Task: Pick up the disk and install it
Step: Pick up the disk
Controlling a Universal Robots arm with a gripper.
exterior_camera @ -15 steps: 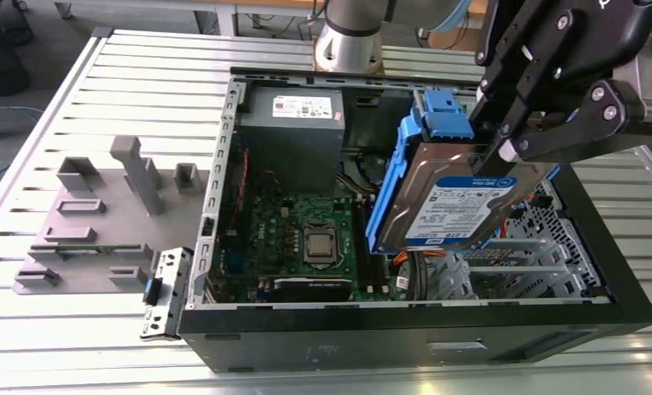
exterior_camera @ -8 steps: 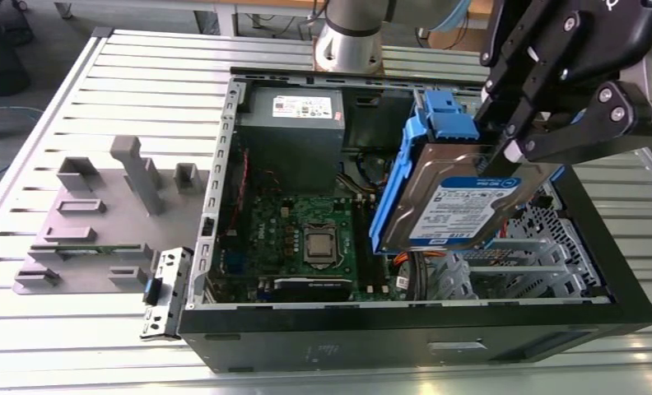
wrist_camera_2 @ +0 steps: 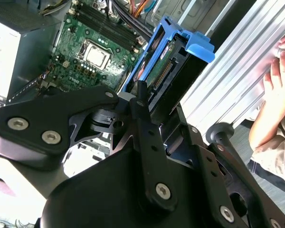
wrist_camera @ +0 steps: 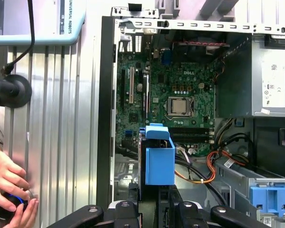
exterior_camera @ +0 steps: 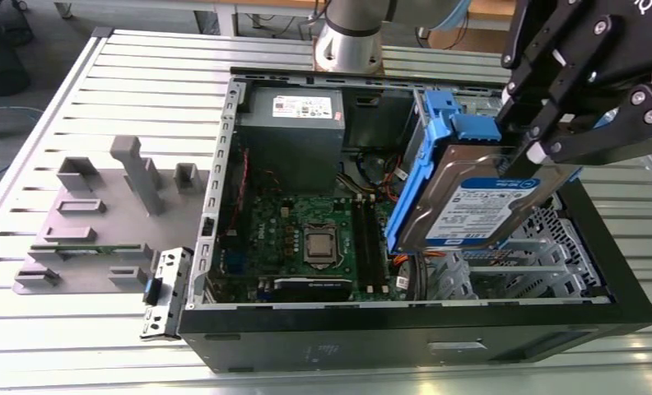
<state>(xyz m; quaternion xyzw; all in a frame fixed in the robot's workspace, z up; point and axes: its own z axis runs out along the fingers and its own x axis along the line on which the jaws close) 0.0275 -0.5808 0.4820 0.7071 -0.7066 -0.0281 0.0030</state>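
- The gripper is clamped on the disk, pinching it near its upper end.
- The disk hangs tilted over the open computer case, beside the motherboard inside it.
- It looks a stiff, fairly heavy metal slab with smooth faces that could slip. The blue rails seem the surer hold, and the connector edge looks fragile.
- A person's hand rests outside the case.

Ribbed aluminium table carries open black computer case, grey slotted fixture block toward exterior view's left, arm base beyond case
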